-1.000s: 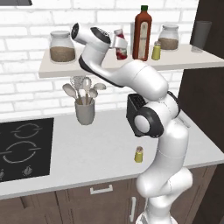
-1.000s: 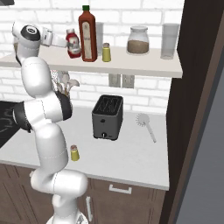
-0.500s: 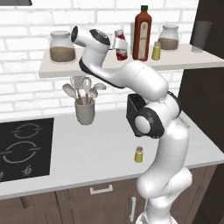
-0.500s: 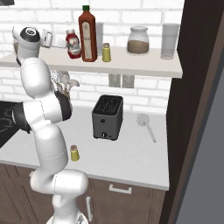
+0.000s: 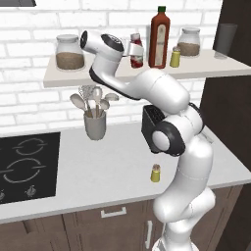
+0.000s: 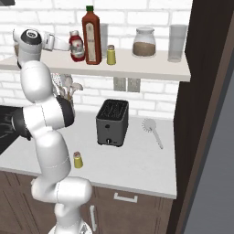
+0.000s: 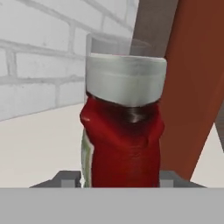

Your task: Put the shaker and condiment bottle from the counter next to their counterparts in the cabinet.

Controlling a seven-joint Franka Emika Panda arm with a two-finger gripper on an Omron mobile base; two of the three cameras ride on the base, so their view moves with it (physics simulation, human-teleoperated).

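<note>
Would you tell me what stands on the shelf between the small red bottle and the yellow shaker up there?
The tall dark-red sauce bottle stands between the small red bottle and the shaker on the shelf, as the right base view shows.

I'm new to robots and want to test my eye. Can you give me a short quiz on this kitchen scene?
1. True or false: the condiment bottle is at shelf height, left of the tall dark-red bottle.
2. Where is the shaker that has yet to be moved? A) on the counter in front of the toaster B) in the utensil holder C) on the stove
3. Fill in: beside the tall bottle on the cabinet stands a small yellow ____.

Key: 1 true; 2 A; 3 shaker.
</note>
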